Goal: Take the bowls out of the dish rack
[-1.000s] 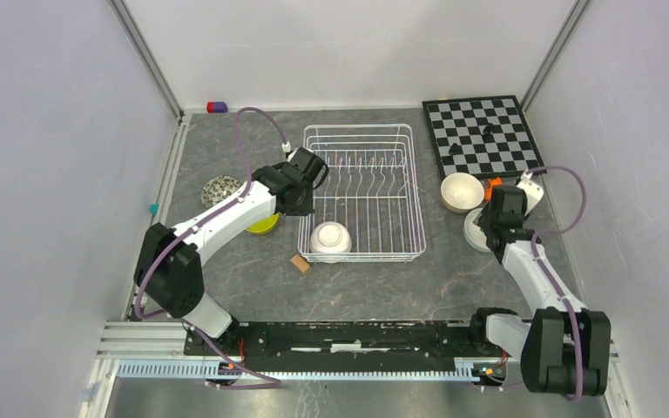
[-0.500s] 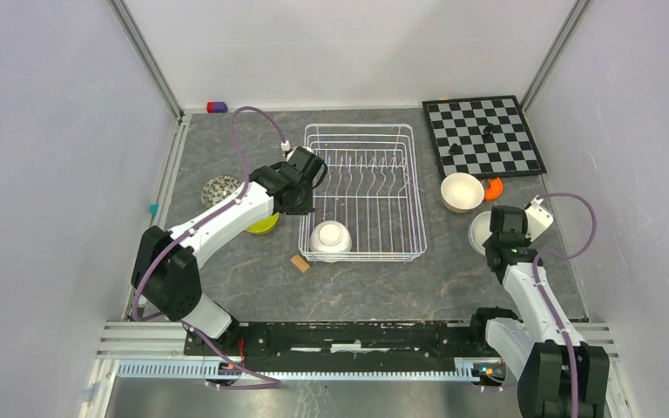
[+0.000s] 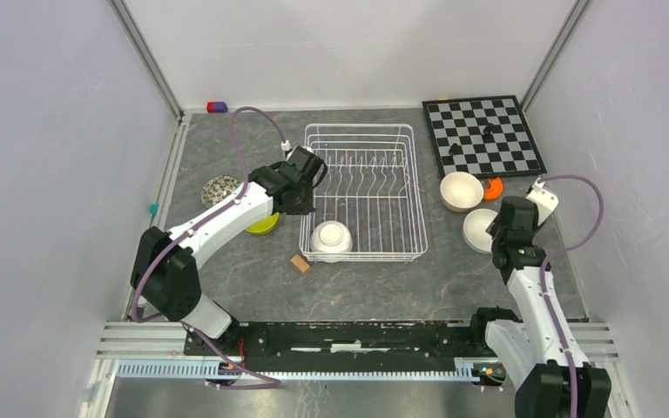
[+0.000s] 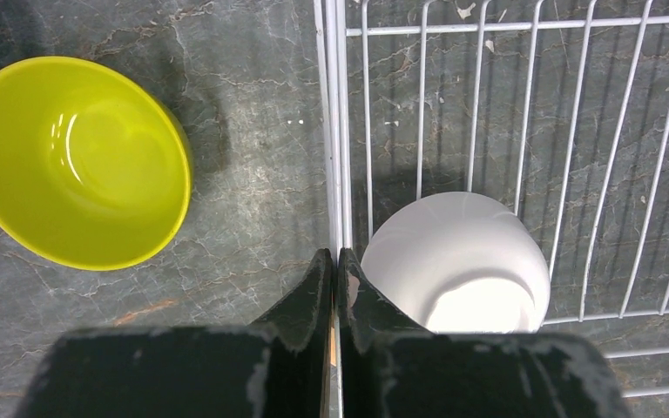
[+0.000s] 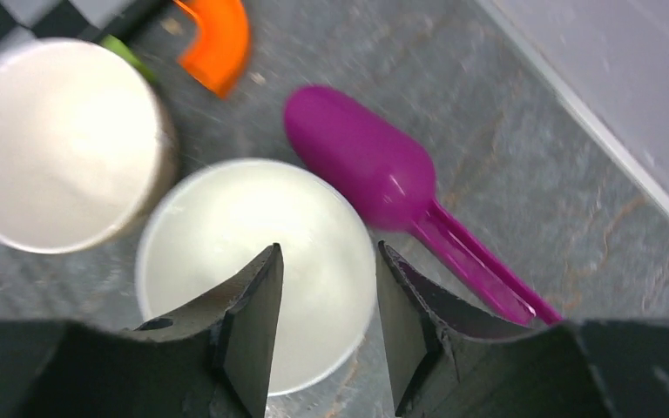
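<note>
- White wire of the dish rack [image 4: 343, 104] runs straight out from the tips of the left gripper [image 4: 334, 254]. Its jaws are pressed together over the rack's left wall. Whether they pinch that wire cannot be told.
- Just right of those jaws, inside the rack at its near left corner, sits a plain white bowl [image 4: 457, 261].
- Left of the same jaws, outside the rack on the table, the lime-green bowl [image 4: 74, 161] stands upright, apart from the wire.
- Farther out on that side, past the left arm in the top view, is the blue-and-white patterned bowl [image 3: 219, 189].
- The right gripper [image 5: 327, 257] has its jaws partway apart and holds nothing.
- Directly below and ahead of that gap a second white bowl [image 5: 314, 209] rests on the table, well outside the rack.
- Ahead and left of the right jaws, the beige bowl [image 5: 52, 144] stands just beside the white one.
- Ahead and right of them lies a purple scoop [image 5: 357, 165]. Its rounded end is close to the white bowl's rim and its handle runs off to the right.
- Farther ahead, near the beige bowl, is an orange piece [image 5: 222, 39], and beyond that a corner of the chessboard [image 3: 483, 135].
</note>
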Robot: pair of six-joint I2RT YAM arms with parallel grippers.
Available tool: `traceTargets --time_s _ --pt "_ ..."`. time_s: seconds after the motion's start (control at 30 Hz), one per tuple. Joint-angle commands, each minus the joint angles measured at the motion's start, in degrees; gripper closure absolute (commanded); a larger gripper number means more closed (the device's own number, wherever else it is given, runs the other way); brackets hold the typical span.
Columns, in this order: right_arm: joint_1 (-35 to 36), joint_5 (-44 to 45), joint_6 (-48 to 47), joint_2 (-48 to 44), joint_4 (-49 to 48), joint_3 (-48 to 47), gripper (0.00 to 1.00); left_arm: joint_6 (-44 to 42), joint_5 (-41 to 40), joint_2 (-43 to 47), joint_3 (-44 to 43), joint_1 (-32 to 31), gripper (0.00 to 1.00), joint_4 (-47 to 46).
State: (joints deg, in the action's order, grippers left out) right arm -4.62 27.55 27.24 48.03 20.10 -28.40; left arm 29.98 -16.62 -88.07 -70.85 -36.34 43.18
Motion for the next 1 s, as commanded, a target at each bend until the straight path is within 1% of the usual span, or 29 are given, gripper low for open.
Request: traceTargets --time_s 0.0,0.03,0.1,0.17,0.2,0.23,0.3,0.43,0.57,0.7,0.8,0.93,0.97 --pt "-0.12 -7.42 -7.35 -1.42 -4.50 -5.39 0.50 1.86 2.13 2.21 -0.78 -0.05 0.96 -3.74" --pt "0.00 -10.02 -8.72 -1.42 -4.80 -6.06 0.50 1.75 2.24 2.29 -0.83 -0.05 0.96 -3.73" --pt "1.16 -18.92 -13.96 -1.84 -6.14 -7.08 0.45 1.54 2.12 2.28 -0.72 -0.07 0.96 -3.73" --pt "2.71 -32.42 -18.82 -2.17 -7.97 -7.96 0.42 1.36 2.58 2.21 -0.78 -0.06 0.96 -3.90" --pt "4.00 -36.28 -19.61 -1.84 -8.20 -8.80 0.42 1.13 3.08 1.95 -0.77 -0.05 0.96 -4.01" --pt "5.73 -39.51 -20.04 -1.23 -8.14 -9.67 0.42 1.04 3.60 1.79 -0.78 -0.05 0.95 -4.04" --pt "10.11 -42.07 -20.41 0.64 -7.22 -12.32 0.41 0.82 4.58 1.18 -0.87 -0.05 0.95 -4.02" --pt "21.10 -41.93 -20.52 5.53 -7.26 -15.77 0.38 0.63 5.93 0.33 -0.96 -0.05 0.94 -3.92" --pt "30.16 -39.53 -20.45 11.17 -7.50 -18.49 0.31 0.21 6.64 0.03 -0.95 -0.05 0.88 -3.93" --pt "38.71 -36.53 -20.64 18.04 -8.39 -20.88 0.26 0.00 6.92 -0.30 -0.96 -0.05 0.86 -3.94" --pt "43.29 -34.36 -20.25 22.88 -9.15 -22.75 0.18 -0.07 7.04 -0.37 -1.04 -0.05 0.83 -3.76" --pt "46.39 -33.02 -18.46 27.42 -12.07 -24.01 0.12 -0.34 6.51 -0.03 -1.13 -0.05 0.75 -3.66" --pt "46.82 -33.07 -17.96 28.48 -12.90 -24.21 0.12 -0.29 6.27 0.17 -1.13 -0.07 0.73 -3.66"
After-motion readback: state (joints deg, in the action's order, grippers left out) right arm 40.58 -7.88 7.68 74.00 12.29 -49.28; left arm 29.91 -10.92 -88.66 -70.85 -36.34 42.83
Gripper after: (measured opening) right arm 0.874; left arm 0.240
